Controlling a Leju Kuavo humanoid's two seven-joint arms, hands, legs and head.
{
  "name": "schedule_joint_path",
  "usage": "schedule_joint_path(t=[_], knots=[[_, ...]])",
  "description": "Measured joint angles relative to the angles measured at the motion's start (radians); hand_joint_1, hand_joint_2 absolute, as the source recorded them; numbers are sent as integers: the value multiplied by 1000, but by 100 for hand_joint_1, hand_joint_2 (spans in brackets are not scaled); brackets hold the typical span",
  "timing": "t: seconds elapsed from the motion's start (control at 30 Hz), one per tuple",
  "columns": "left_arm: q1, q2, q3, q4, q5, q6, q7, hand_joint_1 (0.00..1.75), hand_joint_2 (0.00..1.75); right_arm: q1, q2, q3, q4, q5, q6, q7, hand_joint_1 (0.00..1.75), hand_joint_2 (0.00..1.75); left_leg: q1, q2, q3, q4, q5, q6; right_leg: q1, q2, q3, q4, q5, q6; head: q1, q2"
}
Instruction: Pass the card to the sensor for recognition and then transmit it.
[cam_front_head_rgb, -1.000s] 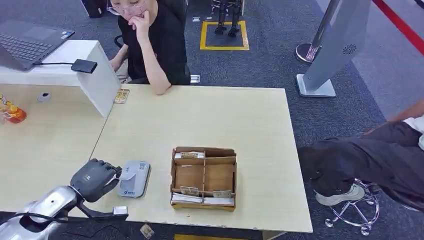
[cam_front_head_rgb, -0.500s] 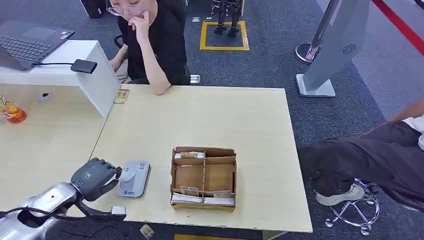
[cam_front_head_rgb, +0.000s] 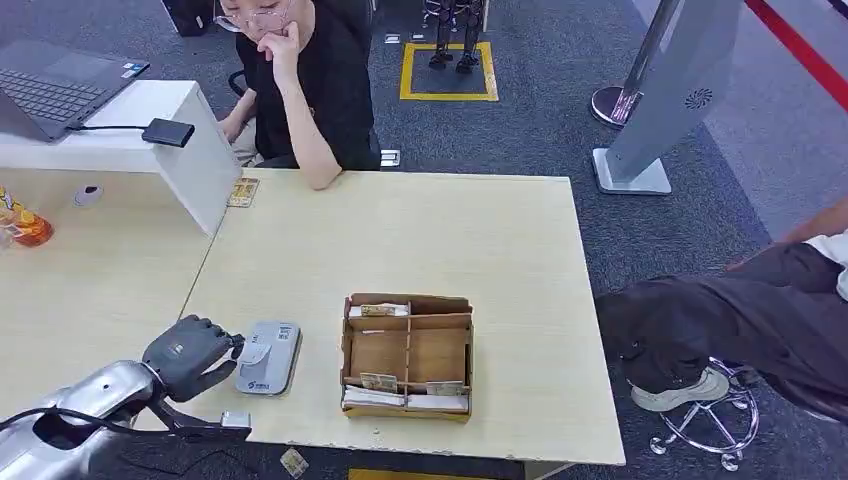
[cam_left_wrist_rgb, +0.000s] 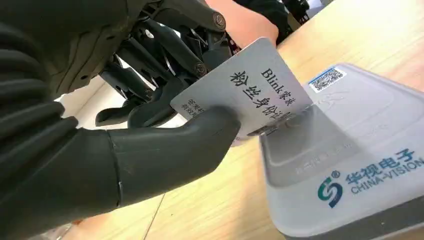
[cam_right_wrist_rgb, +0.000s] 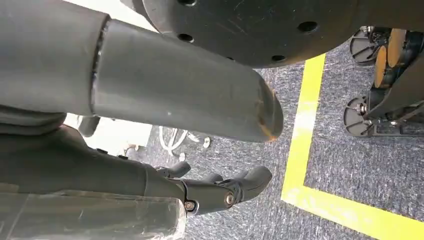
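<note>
My left hand (cam_front_head_rgb: 188, 355) sits near the table's front edge, just left of the grey card reader (cam_front_head_rgb: 268, 358). In the left wrist view the hand (cam_left_wrist_rgb: 150, 125) pinches a white card (cam_left_wrist_rgb: 250, 85) with printed text between its thumb and fingers. The card is tilted, and its lower edge touches the top of the reader (cam_left_wrist_rgb: 350, 150). My right hand (cam_right_wrist_rgb: 150, 90) hangs beside my body over the carpet, fingers apart and holding nothing.
A cardboard box (cam_front_head_rgb: 408, 355) with compartments holding cards stands right of the reader. One person (cam_front_head_rgb: 300, 90) sits at the table's (cam_front_head_rgb: 450, 230) far side; another (cam_front_head_rgb: 740, 320) sits to the right. A white stand (cam_front_head_rgb: 190, 150) with a laptop (cam_front_head_rgb: 50, 85) is far left.
My left hand has shifted very slightly to the left, still holding the card at the reader. Nothing else has moved.
</note>
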Motion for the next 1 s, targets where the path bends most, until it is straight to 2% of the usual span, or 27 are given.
schedule_joint_path(t=[0.13,0.23,1.0], knots=[[-12,7,-18,-1,47,-44,-19,175,175,0,0,0,0,0,0,1,0,0,0,0,0,0,0,0,0,0,0,0,0,0,0,0],[-17,9,-45,-1,65,-53,-22,175,175,0,0,0,0,1,0,5,0,0,0,0,0,0,0,0,0,0,0,0,0,0,0,0],[-22,15,-95,-1,91,-56,-28,175,175,0,-1,-1,0,2,0,9,0,0,0,0,0,0,0,0,0,0,0,0,0,0,0,0]])
